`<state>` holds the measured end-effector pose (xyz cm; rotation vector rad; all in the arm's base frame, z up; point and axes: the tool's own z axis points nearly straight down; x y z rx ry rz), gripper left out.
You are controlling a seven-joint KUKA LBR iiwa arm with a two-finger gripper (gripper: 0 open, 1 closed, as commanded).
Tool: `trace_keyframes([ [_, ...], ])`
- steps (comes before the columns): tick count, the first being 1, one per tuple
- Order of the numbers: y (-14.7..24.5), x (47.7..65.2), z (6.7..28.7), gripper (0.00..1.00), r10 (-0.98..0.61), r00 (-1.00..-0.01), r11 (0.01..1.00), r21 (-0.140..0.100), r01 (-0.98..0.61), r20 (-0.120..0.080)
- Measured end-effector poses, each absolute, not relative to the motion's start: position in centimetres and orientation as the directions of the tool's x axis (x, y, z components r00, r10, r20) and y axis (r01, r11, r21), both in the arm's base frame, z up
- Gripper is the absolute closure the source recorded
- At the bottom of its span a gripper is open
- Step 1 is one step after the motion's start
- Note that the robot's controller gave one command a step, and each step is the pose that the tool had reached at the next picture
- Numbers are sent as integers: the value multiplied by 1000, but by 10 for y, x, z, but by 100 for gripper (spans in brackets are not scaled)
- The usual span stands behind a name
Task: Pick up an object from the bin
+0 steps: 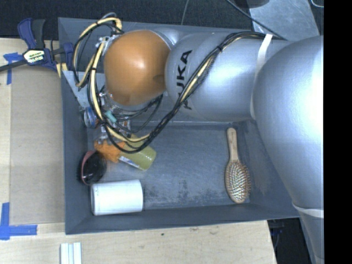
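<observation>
Part of my gripper point(97, 120) shows below the orange dome at the bin's left side, wrapped in cables. Just under it lie an orange piece point(106, 152) and a yellow-green tube point(141, 158), side by side on the bin floor. A black round thing point(92, 169) rests against the left wall beside them. A white cylinder point(116, 197) lies on its side in the front left corner. Whether the gripper touches any of them is hidden.
A wooden hairbrush point(237, 176) lies on the right of the floor, handle pointing to the back. The arm covers the back half of the bin. Bare floor stretches between the tube and the brush.
</observation>
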<state>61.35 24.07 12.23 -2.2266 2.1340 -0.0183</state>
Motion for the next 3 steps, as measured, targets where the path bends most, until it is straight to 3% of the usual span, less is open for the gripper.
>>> trace_keyframes([
  [1,226,589,111,100,-998,48,-45,-68,-997,-46],
  [2,226,593,74,100,-965,-252,256,-53,-965,-71],
  [3,225,592,72,0,-966,-249,253,-52,-966,-67],
])
